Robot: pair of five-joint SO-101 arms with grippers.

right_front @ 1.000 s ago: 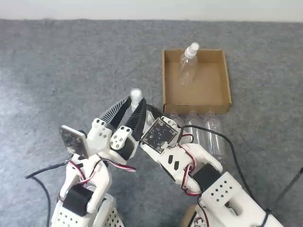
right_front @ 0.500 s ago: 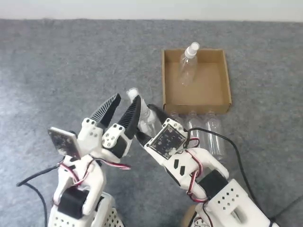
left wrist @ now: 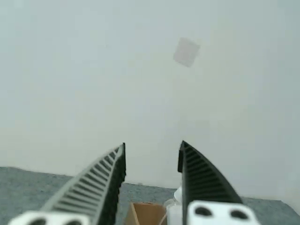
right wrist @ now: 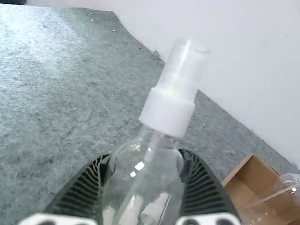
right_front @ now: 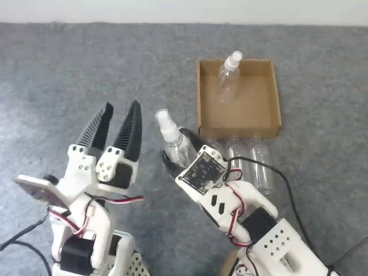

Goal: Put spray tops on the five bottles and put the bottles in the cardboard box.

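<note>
Grey carpet [right_front: 69, 75]. Five bottles counted: one capped in box [right_front: 199, 98], three lying in a row [right_front: 247, 158] just beside it, one capped bottle [right wrist: 145, 187] clamped in right gripper [right_front: 177, 149]. Left gripper [right_front: 122, 104] spread, holding nothing.

Grey carpet [right_front: 69, 69], plain white wall [left wrist: 140, 70]

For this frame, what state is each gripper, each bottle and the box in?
Left gripper: open, empty.
Right gripper: shut on clear plastic bottle, white spray top fitted.
Brown cardboard box: open-topped, holding one topped clear bottle.
Three clear bottles: lying on grey carpet, outside the box.
</note>
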